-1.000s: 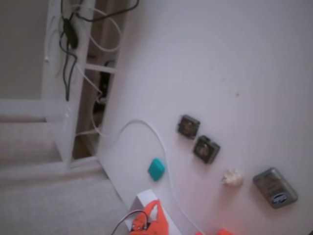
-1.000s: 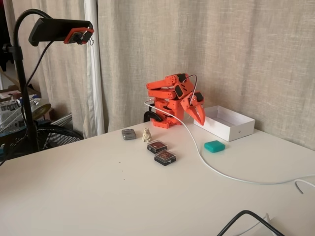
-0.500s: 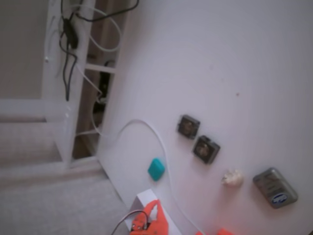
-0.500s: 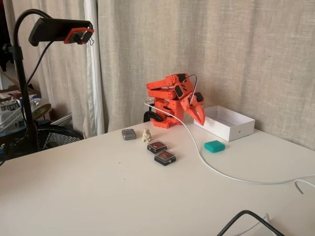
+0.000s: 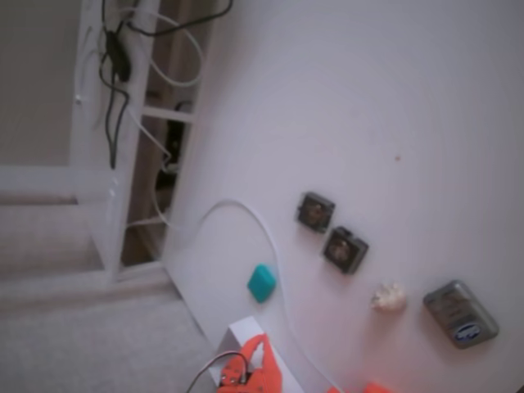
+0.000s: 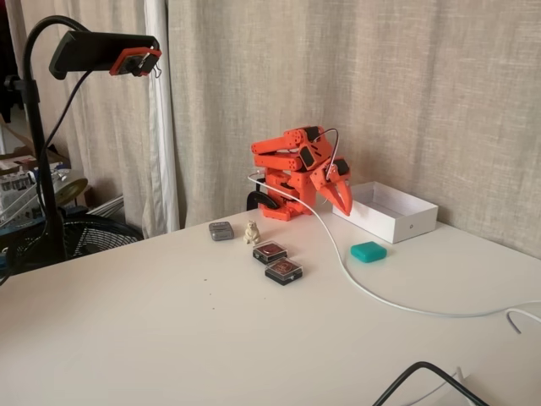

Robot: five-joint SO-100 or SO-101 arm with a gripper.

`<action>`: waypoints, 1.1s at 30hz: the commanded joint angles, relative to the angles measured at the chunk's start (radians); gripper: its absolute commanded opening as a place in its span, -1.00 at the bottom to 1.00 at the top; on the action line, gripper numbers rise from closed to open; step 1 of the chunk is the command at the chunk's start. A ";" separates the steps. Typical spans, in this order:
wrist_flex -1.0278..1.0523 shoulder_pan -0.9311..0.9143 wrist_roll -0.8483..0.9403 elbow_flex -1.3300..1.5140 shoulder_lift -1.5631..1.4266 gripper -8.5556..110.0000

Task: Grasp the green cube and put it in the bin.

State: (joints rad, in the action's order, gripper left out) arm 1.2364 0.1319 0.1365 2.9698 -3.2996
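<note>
Green cube lying flat on the white tabletop, untouched, just in front of the white bin and right beside the white cable curving across the tabletop. Orange arm sitting folded up behind the cube, upper links stacked over the base, wrist tipping forward and down. Jaws pointing down near the bin's near-left end, a little above the tabletop, looking drawn together and holding nothing. Left of the cube, two dark square objects lying side by side; farther left, a small beige figurine and a grey case.
</note>
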 commanded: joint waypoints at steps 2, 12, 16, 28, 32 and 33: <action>0.006 -0.003 -0.002 -0.008 -0.009 -1.00; 0.025 0.015 0.120 -0.370 0.319 -0.82; 0.063 -0.009 0.115 -0.733 0.681 -0.54; -0.121 -0.161 0.127 -0.911 1.307 -0.24; -0.149 -0.198 0.158 -0.871 1.331 -0.08; -0.144 -0.202 0.166 -0.870 1.341 -0.07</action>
State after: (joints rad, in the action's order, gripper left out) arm 1.1029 -0.0522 0.2838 2.1000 -1.9681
